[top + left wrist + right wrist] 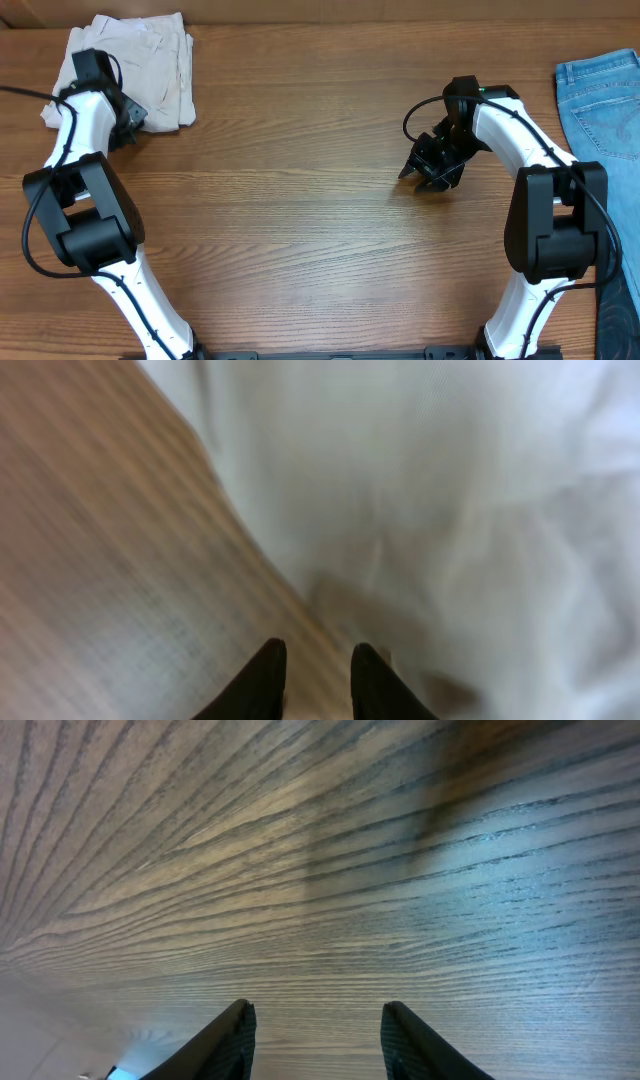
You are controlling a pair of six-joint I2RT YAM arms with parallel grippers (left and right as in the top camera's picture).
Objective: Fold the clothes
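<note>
The left arm stretches to the far left corner of the brown wooden table (300, 230). Its left gripper (126, 122) points down at the near edge of the folded light beige cotton shorts (140, 60); I cannot tell if they touch. The right arm bends inward, and the right gripper (428, 168) hangs over bare wood, well apart from the shorts. A blue denim garment (605, 95) is cut off at the right edge. The left wrist view is blurred: its black fingers (262, 680) stand with a narrow gap, holding nothing, with the cloth just ahead. The right wrist view shows the fingertips (225, 1045) wider apart and empty.

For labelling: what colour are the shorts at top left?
The shorts are light beige; overhead shows it best.
</note>
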